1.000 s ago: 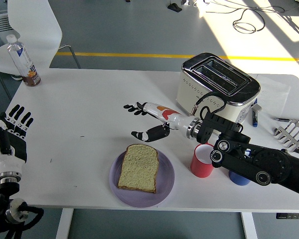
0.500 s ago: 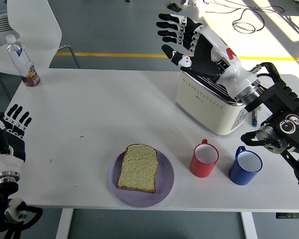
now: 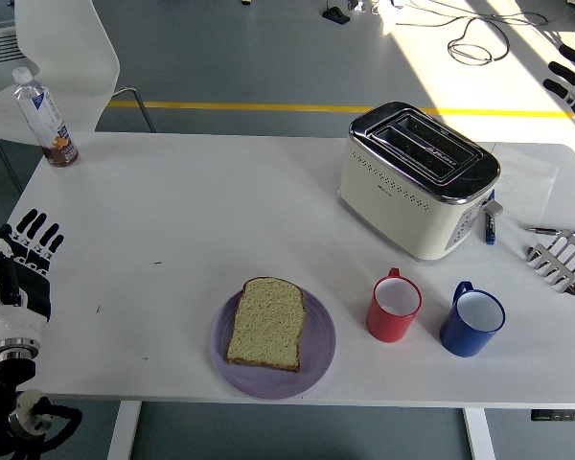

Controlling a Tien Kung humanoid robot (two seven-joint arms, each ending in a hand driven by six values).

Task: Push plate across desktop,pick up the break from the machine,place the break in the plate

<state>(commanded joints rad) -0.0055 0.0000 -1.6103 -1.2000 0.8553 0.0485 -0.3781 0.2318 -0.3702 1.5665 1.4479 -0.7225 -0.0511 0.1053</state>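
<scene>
A slice of bread [image 3: 265, 323] lies flat on the purple plate [image 3: 318, 358] near the table's front edge. The cream and chrome toaster [image 3: 417, 177] stands at the back right, and no bread shows in its slots. My left hand [image 3: 25, 257] rests at the lower left edge with its fingers spread, holding nothing. Only the black fingertips of my right hand [image 3: 572, 75] show at the upper right edge; they are spread, high up and far from the plate.
A red mug [image 3: 394, 306] and a blue mug [image 3: 471, 321] stand right of the plate. A metal rack [image 3: 561, 261] and pens [image 3: 490, 226] lie by the toaster. A bottle [image 3: 46, 120] stands at the back left corner, with a white chair [image 3: 62, 57] behind it.
My right arm has lifted from just above the plate, swung up over the toaster and drawn off to the upper right edge. The bread stays on the plate.
</scene>
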